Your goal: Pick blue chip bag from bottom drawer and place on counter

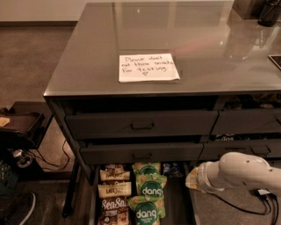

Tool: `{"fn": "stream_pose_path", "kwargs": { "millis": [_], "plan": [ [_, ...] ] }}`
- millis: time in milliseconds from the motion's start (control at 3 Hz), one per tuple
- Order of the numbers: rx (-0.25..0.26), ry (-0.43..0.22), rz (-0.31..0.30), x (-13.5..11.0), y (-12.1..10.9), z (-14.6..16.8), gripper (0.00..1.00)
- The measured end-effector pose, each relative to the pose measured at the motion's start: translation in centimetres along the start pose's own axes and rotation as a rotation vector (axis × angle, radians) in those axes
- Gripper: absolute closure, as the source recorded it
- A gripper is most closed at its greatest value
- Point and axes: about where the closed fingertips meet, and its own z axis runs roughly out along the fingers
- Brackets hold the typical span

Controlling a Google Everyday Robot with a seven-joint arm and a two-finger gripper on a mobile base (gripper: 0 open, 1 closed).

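The bottom drawer [176, 200] is pulled open below the cabinet and holds rows of snack bags. The blue chip bag [171, 168] lies at the drawer's back right, dark and partly under the drawer above. Green "dang" bags [150, 186] fill the middle row and brown-and-cream "SeaSalt" bags [113, 206] the left row. My gripper [193, 180] is at the end of the white arm [241, 173], low at the right, just beside the drawer's right wall and right of the blue bag, apart from it. The counter [210, 48] bears a white handwritten note [148, 67].
Two shut dark grey drawers with protruding bar handles [142, 126] sit above the open one. More drawers stand to the right [246, 121]. A black cart with cables [19, 132] stands at the left on the floor. Dark objects [268, 11] sit at the counter's far right corner.
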Motion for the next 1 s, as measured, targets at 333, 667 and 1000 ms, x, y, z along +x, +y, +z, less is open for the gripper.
{"fn": "stream_pose_path", "kwargs": {
  "millis": [333, 667, 1000],
  "plan": [
    [0.002, 0.000, -0.001, 0.0, -0.1, -0.1, 1.00],
    [0.018, -0.044, -0.013, 1.3, -0.6, 2.2, 1.00],
    [0.093, -0.199, 0.017, 2.6, -3.2, 4.7, 1.00]
  ]
}}
